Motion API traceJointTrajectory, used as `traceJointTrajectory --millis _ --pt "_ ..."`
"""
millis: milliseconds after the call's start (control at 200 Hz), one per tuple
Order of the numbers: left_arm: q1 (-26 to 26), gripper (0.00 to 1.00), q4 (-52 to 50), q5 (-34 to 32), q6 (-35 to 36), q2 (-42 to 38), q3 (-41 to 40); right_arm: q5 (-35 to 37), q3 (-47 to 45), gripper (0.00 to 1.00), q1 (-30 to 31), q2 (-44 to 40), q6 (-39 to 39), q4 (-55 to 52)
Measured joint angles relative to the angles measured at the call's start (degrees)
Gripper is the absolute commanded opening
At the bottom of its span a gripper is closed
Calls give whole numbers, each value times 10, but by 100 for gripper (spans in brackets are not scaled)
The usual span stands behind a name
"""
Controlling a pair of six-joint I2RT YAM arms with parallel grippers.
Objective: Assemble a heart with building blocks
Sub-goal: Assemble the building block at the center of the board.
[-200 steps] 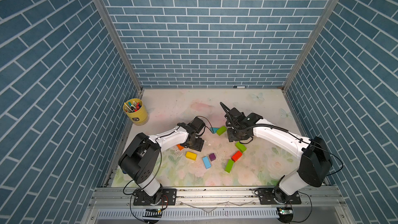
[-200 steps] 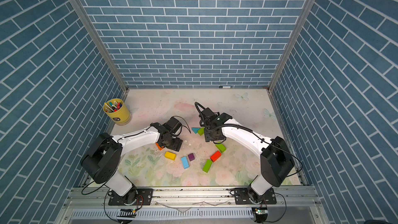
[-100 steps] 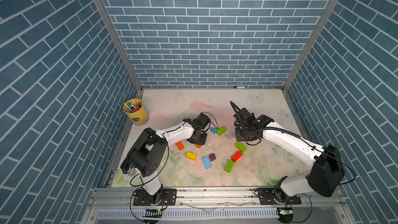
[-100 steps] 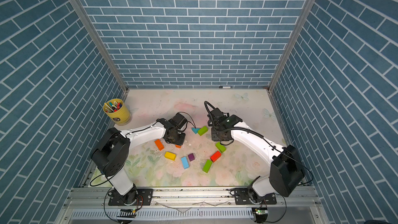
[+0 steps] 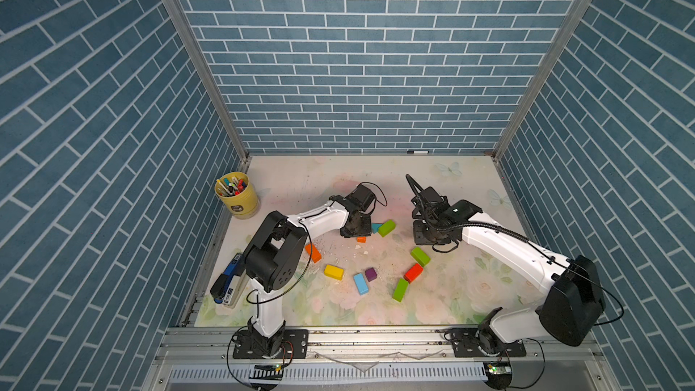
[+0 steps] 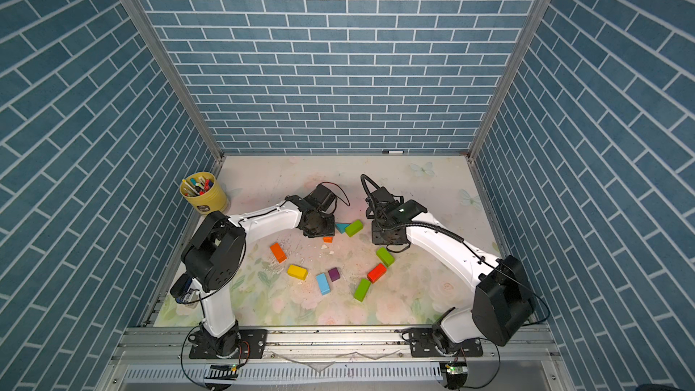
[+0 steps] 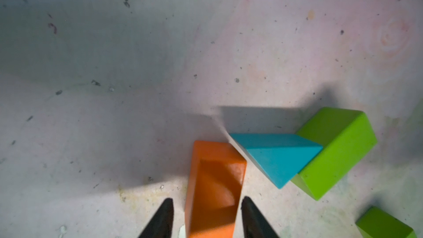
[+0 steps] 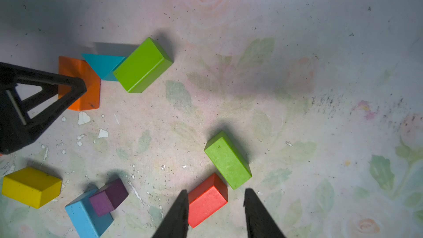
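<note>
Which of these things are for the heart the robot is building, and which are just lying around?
For the heart: the coloured blocks, including teal triangle and purple cube.
Lying about: pen cup, stapler, black marker.

Yellow cup (image 5: 240, 208) stuffed with marker pens (image 5: 232, 185) sits on the floral mat (image 5: 338, 312). Down the same side wall (image 5: 113, 182) from the cup, nearer the front, there's a blue-and-black stapler (image 5: 228, 284). Oh and a lone black marker (image 5: 417, 152) against the back wall (image 5: 357, 69), well apart from the cup.
</note>
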Motion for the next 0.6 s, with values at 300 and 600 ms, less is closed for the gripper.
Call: traceJointTrajectory --millis 300,600 --pt "1 58 -4 -2 22 -110 -79 -2 -19 45 0 -30 0 0" --pt "4 52 -25 5 125 -109 -93 -3 -25 45 0 -30 0 1"
